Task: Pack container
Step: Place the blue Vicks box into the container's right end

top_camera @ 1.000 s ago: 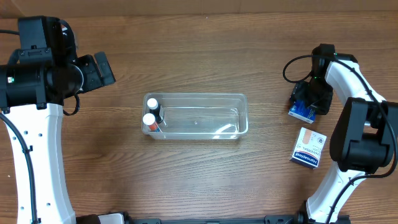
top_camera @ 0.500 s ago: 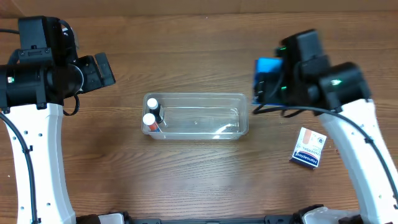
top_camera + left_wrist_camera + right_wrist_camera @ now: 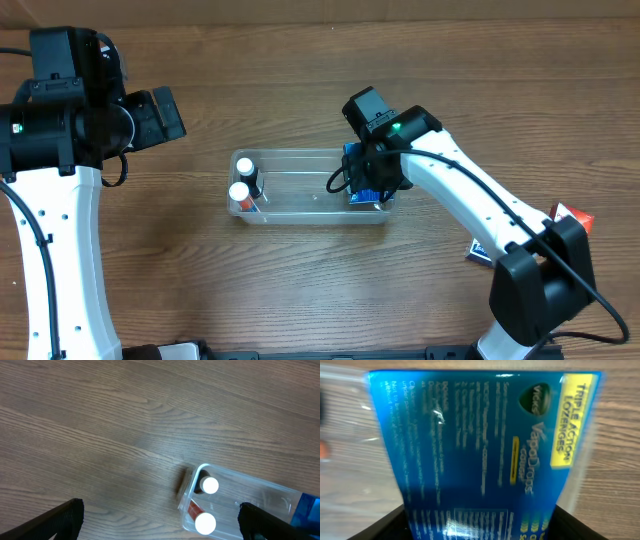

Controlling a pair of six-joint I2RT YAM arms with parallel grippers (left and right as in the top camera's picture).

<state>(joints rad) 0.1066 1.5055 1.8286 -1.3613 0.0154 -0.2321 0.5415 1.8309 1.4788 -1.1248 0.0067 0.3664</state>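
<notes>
The clear plastic container [image 3: 300, 158] sits mid-table with two white-capped bottles [image 3: 241, 186] standing at its left end; both also show in the left wrist view [image 3: 206, 521]. My right gripper [image 3: 368, 180] is shut on a blue Vicks VapoDrops box [image 3: 480, 445] and holds it at the container's right end, over or just inside it. My left gripper [image 3: 160, 520] is open and empty, high above the table to the left of the container [image 3: 260, 495].
A white and blue Hansaplast box [image 3: 480, 252] lies at the right of the table, partly hidden behind my right arm. A small red and white item [image 3: 572, 215] shows by the arm's elbow.
My right gripper lifted the blue box from the far right of the table and carried it left to the container's right end. The left arm has not moved.
</notes>
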